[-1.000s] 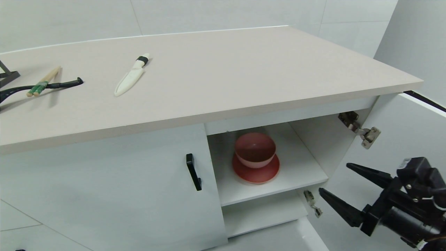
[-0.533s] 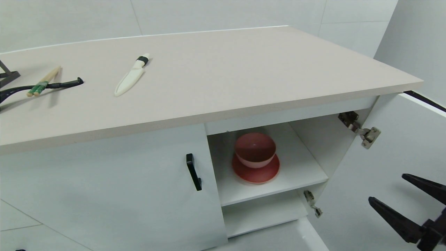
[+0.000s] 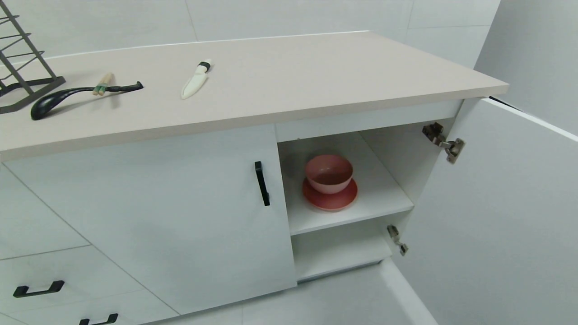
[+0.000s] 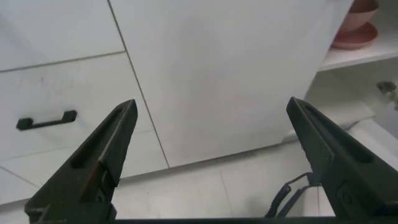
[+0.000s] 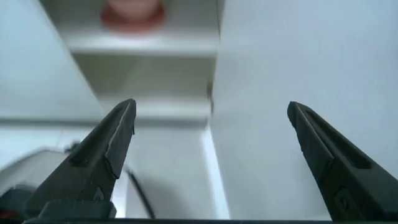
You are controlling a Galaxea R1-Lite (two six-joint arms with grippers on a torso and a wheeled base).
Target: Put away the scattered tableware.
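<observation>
On the countertop (image 3: 289,76) lie a black ladle (image 3: 67,93), a pair of chopsticks (image 3: 102,84) resting across its handle, and a white knife (image 3: 195,81) with a black band. Inside the open cabinet a pink bowl (image 3: 328,171) sits on a red plate (image 3: 329,201) on the upper shelf. My left gripper (image 4: 211,102) is open and empty, low in front of the shut cabinet door, with the bowl (image 4: 360,12) off to one side. My right gripper (image 5: 211,104) is open and empty too, low before the open compartment, with the plate (image 5: 132,15) ahead.
A black wire dish rack (image 3: 22,58) stands at the counter's far left. The right cabinet door (image 3: 496,203) is swung wide open. The left door with a black handle (image 3: 262,183) is shut. Drawers with black handles (image 3: 38,289) are at the lower left.
The right gripper drew back to the lower right and left the head view. The head camera then shifted, so the counter and cabinet look farther off and the rack appears.
</observation>
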